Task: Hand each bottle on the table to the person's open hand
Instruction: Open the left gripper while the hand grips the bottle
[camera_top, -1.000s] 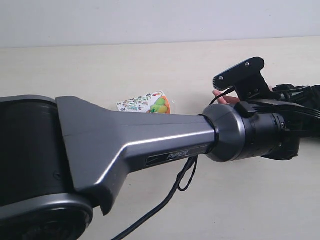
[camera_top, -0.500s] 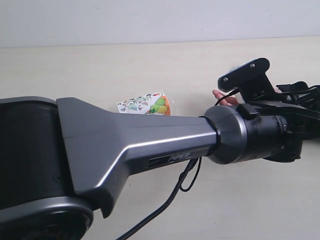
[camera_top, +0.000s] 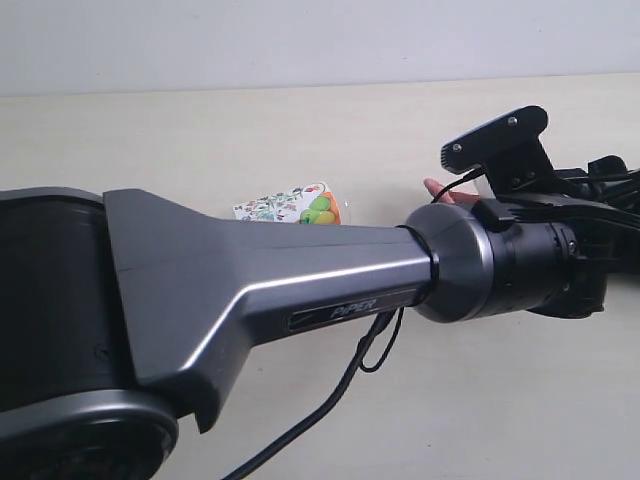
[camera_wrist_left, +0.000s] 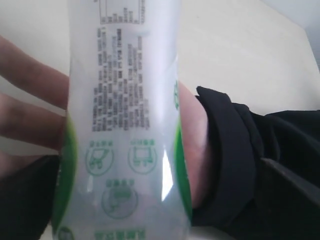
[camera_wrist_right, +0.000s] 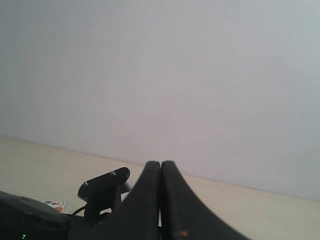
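Left gripper (camera_top: 610, 215): jaws spread wide. Just ahead of it, green-and-white label bottle (camera_wrist_left: 125, 125) resting against the person's hand (camera_wrist_left: 30, 115), over palm and fingers. Right gripper (camera_wrist_right: 161, 200) pressed shut, holding nothing. Probably one handover close to finished. Fruit-label bottle (camera_top: 300, 208) well back from the left gripper on the table (camera_top: 200, 140), not yet delivered. No other bottles visible.

You work in what reads as a robotics lab or test room: a plain pale beige table (camera_top: 250, 140) set against a blank grey-white wall (camera_top: 300, 40), a dark grey arm (camera_top: 270, 280) lettered PIPER reaching across it, a loose black cable (camera_top: 300, 428) trailing from the arm over the tabletop
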